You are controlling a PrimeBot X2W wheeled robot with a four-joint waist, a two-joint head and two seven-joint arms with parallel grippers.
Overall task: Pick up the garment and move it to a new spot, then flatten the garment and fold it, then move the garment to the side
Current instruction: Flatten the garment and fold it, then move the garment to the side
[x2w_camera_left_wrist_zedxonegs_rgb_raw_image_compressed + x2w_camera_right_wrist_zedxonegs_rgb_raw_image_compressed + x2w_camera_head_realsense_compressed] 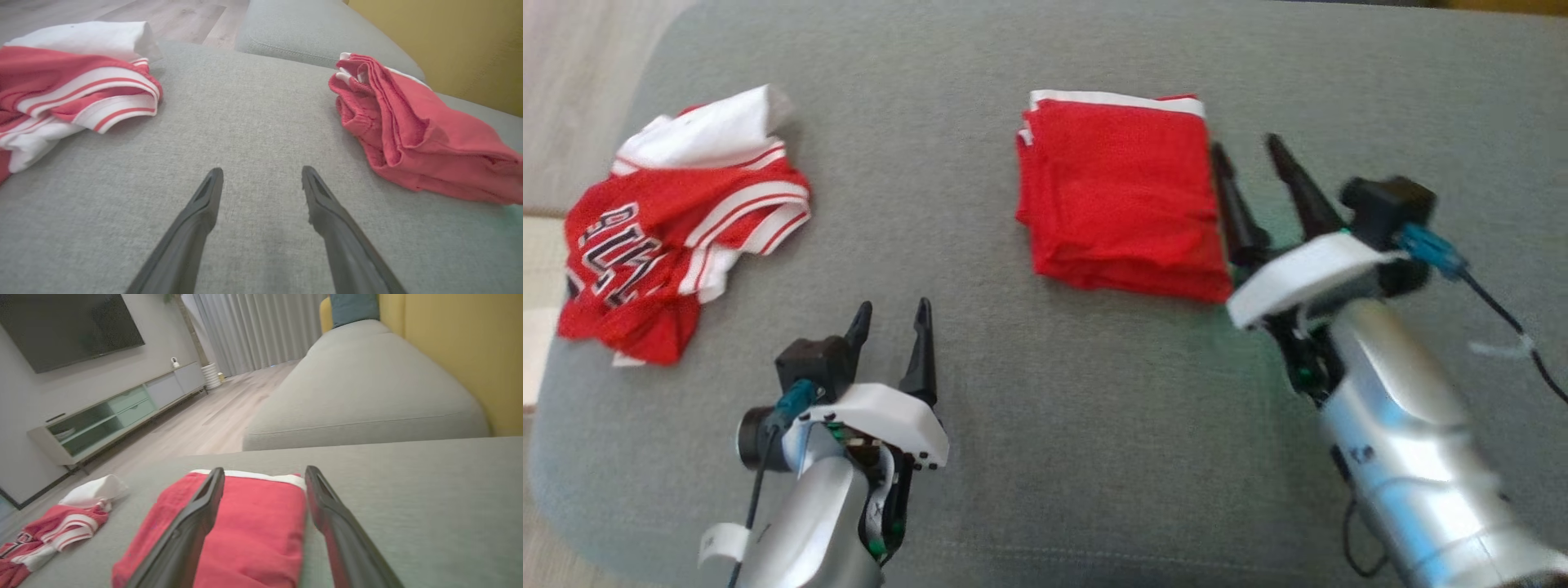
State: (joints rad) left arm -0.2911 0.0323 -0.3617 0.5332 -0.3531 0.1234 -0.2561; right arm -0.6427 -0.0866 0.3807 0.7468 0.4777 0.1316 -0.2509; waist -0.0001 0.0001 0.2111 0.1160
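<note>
Step looks like the tail end: folded red garment (pixel 1123 204) lies flat as a neat stack on the grey cushion (pixel 1029 392), so the fold reads as done and the move to the side is either finished or about to be called. Right gripper (pixel 1245 149) has its fingers spread and pinches nothing; the garment sits just to its left, with the left finger along the garment's right edge, touching or nearly so, can't tell which. In the right wrist view that finger overlaps the red cloth and the other finger is over bare cushion. Left gripper (pixel 894 306) is also spread and empty, low over the cushion, the folded garment ahead and to its right, well apart. Crumpled jersey (pixel 678 229) lies ahead-left of the left gripper, unfolded. Next move, my guess: pull the right arm back clear without snagging the stack, then go for the jersey if it's in scope. Counts: two garments (one folded, one crumpled), two grippers, four fingers, second cushion (pixel 359 396) beyond.
</note>
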